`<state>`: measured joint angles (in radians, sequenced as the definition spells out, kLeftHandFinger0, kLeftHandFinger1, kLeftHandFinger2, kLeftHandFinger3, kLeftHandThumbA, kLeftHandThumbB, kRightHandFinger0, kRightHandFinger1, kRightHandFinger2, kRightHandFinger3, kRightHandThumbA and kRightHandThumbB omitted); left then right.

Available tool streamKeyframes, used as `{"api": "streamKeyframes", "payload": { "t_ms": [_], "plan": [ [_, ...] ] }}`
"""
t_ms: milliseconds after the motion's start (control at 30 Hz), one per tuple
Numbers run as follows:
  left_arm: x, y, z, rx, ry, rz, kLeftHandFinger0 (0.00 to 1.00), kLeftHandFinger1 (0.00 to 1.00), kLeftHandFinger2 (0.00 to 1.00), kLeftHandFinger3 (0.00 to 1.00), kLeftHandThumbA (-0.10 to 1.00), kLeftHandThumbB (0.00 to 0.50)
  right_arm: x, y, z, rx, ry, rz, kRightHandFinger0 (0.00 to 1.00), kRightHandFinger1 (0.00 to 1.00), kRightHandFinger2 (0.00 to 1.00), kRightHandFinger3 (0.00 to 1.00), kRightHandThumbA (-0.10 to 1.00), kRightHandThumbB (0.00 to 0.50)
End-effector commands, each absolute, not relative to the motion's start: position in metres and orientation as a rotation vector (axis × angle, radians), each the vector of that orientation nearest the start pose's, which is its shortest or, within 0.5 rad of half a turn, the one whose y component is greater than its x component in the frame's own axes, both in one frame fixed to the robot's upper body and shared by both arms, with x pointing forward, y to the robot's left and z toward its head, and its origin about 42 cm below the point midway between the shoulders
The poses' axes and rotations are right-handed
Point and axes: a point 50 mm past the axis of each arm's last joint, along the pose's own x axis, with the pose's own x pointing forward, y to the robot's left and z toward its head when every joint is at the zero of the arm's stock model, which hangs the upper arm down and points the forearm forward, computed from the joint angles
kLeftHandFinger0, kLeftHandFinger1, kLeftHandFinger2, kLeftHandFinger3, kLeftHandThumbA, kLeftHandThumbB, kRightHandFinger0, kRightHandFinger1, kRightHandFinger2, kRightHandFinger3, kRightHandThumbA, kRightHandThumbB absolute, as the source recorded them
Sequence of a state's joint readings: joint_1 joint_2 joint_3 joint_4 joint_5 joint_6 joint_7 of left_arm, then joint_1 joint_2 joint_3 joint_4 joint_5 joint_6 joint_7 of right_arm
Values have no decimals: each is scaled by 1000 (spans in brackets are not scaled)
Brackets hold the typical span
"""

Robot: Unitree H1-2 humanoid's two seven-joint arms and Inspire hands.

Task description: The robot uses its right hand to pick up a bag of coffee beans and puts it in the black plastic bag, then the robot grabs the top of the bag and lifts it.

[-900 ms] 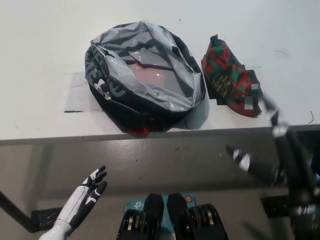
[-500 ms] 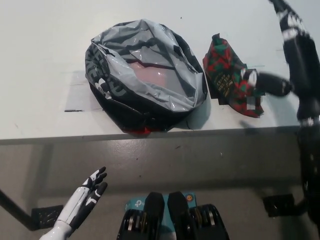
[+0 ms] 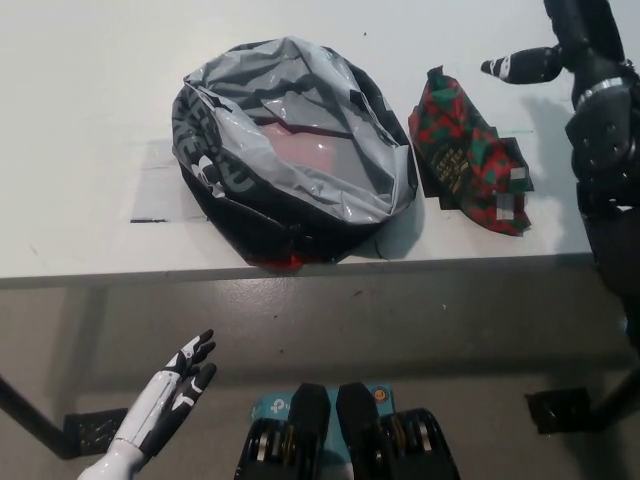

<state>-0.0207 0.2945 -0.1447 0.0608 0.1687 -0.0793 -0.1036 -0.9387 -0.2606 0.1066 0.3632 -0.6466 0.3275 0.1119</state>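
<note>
Black plastic bag (image 3: 290, 160): thin glossy film, heavily creased, its folds catching the light as pale grey sheen. Coffee bag (image 3: 465, 152), to its right: crinkled packet with a red-and-green checked print and a dark label, moderately shiny. Bench (image 3: 90, 90): smooth, matt white top. Floor (image 3: 300, 330), near side: grey, smooth, with a dull sheen. Right robot hand (image 3: 560, 50), far right: black hard shell, semi-gloss. Left robot hand (image 3: 175, 385), near left: white glossy shell with black fingers.
</note>
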Motion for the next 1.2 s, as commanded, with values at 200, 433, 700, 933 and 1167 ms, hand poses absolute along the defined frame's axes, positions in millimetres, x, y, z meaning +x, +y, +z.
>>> {"api": "streamKeyframes", "payload": {
  "t_ms": [200, 433, 700, 933, 1167],
  "plan": [
    [291, 268, 106, 507, -87, -300, 1000, 1000, 1000, 1000, 1000, 177, 551, -192, 372, -923, -133, -69, 1000, 1000, 1000, 1000, 974, 464],
    [292, 267, 107, 495, -93, -309, 1000, 1000, 1000, 1000, 1000, 159, 552, -181, 368, -858, -110, -25, 1000, 1000, 1000, 1000, 996, 473],
    [287, 268, 103, 510, -91, -307, 1000, 1000, 1000, 1000, 1000, 148, 553, -180, 360, -855, -85, -21, 1000, 1000, 1000, 1000, 1000, 460],
    [287, 268, 103, 491, -80, -304, 1000, 1000, 1000, 1000, 1000, 163, 553, -183, 361, -842, -81, -22, 1000, 1000, 1000, 1000, 1000, 450],
    [287, 266, 104, 493, -86, -304, 1000, 1000, 1000, 1000, 1000, 158, 560, -189, 341, -843, -28, -9, 1000, 1000, 1000, 1000, 1000, 457]
  ]
}}
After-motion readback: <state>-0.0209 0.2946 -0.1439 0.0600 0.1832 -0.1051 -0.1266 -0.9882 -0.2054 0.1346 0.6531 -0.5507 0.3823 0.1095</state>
